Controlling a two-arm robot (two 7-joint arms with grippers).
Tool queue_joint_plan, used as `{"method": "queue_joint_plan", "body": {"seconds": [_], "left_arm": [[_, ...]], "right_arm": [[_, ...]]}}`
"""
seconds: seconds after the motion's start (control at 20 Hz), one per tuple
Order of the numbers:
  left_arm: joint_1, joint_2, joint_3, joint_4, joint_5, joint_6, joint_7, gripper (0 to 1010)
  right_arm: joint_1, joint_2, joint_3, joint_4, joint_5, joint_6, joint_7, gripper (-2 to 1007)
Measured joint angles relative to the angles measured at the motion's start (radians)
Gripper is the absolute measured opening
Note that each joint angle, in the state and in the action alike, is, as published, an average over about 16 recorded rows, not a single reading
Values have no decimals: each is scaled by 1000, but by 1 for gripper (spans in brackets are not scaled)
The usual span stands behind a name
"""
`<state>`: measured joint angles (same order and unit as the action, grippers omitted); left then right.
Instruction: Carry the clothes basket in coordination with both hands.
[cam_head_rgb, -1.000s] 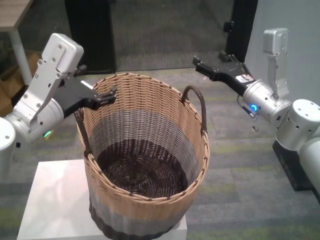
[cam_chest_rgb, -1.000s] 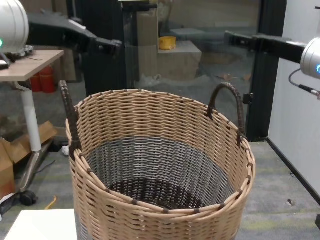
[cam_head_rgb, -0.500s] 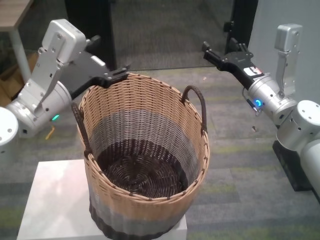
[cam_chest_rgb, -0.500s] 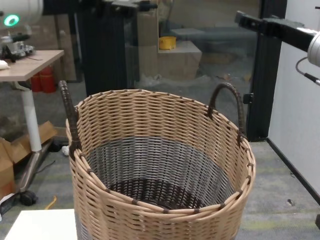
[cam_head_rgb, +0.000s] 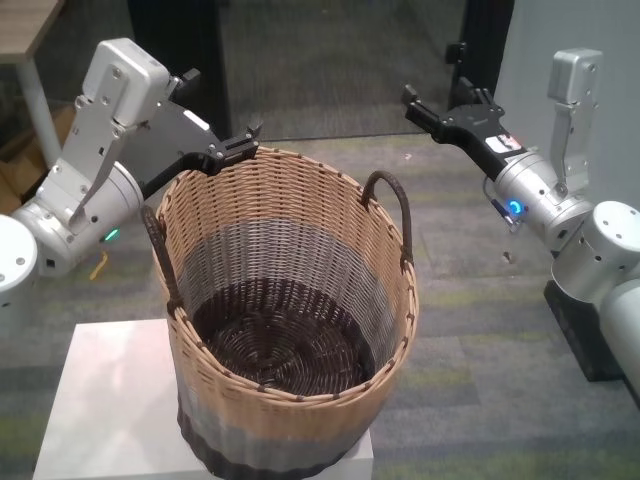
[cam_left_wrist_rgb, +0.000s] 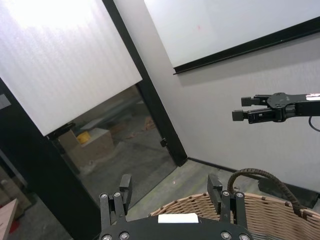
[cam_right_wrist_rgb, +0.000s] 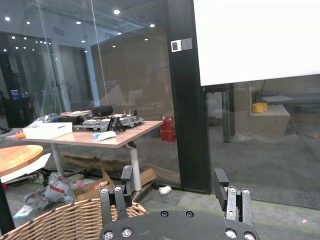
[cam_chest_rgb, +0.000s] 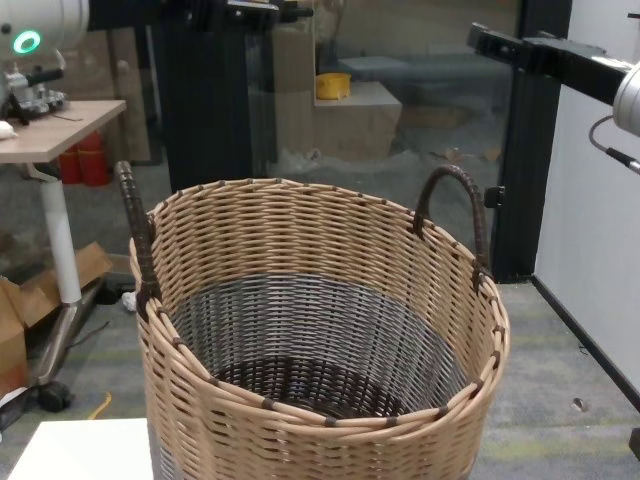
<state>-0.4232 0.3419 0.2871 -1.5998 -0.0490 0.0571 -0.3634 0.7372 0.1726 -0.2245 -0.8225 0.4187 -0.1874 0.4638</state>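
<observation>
The clothes basket (cam_head_rgb: 280, 250) is a large round wicker tub with a tan top, grey middle and dark base, standing upright on a white platform (cam_head_rgb: 110, 400). One dark loop handle (cam_head_rgb: 397, 215) rises on its right side and another (cam_head_rgb: 160, 255) on its left. My left gripper (cam_head_rgb: 238, 147) hovers open just above the far left rim, touching nothing. My right gripper (cam_head_rgb: 415, 103) hangs open in the air, beyond and to the right of the right handle. The left wrist view shows the left gripper (cam_left_wrist_rgb: 170, 187) empty over the basket rim (cam_left_wrist_rgb: 260, 210). The right wrist view shows the right gripper (cam_right_wrist_rgb: 173, 182) empty too.
A wooden desk (cam_chest_rgb: 60, 125) on a white leg stands at the left with cardboard boxes beneath. A black door frame (cam_chest_rgb: 525, 150) and a white wall lie to the right. Grey carpet surrounds the platform.
My left gripper has lifted from beside the basket's left rim up and toward the far rim. My right gripper has drawn back, higher and farther from the right handle. The basket has not moved.
</observation>
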Motion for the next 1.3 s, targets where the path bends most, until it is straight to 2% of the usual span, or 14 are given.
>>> {"method": "queue_joint_plan", "body": {"seconds": [0.55, 1.3], "left_arm": [[5, 4, -1, -12, 9, 30, 7, 1002], [7, 6, -2, -17, 13, 42, 10, 1002]], "right_arm": [[3, 1, -5, 4, -2, 4, 3, 1003], [4, 2, -7, 5, -4, 5, 4, 1003]]}}
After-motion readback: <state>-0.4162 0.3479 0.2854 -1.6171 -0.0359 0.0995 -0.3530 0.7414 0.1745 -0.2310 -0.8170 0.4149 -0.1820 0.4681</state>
